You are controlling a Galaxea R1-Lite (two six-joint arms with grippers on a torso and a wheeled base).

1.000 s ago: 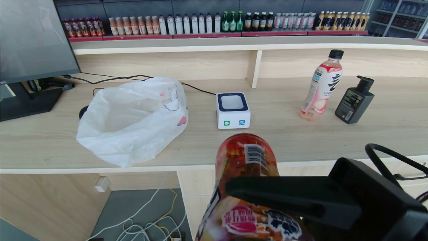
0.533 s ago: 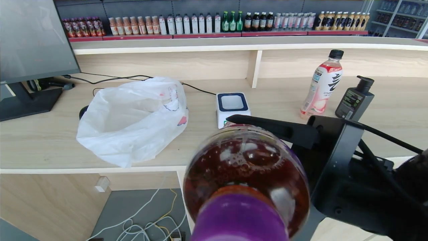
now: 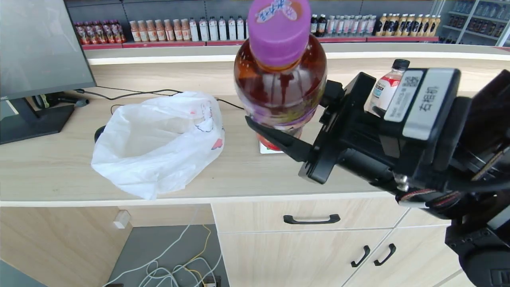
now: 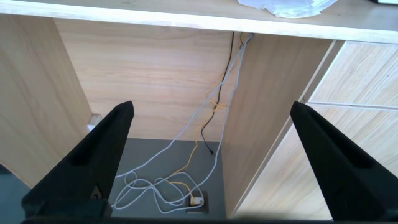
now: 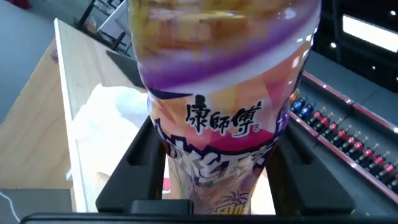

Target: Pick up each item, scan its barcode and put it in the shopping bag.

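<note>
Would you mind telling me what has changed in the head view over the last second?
The right gripper, shut on the purple-capped bottle, swung it up and forward from near the counter's front edge to above the scanner, turning it cap-up. The shopping bag and the pink bottle have not moved.

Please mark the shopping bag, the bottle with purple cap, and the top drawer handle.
shopping bag (image 3: 159, 147), head view, middle of its white side.
purple-capped bottle (image 3: 279, 85), head view, brown shoulder below the cap.
top drawer handle (image 3: 312, 221), head view, middle of the black bar.
</note>
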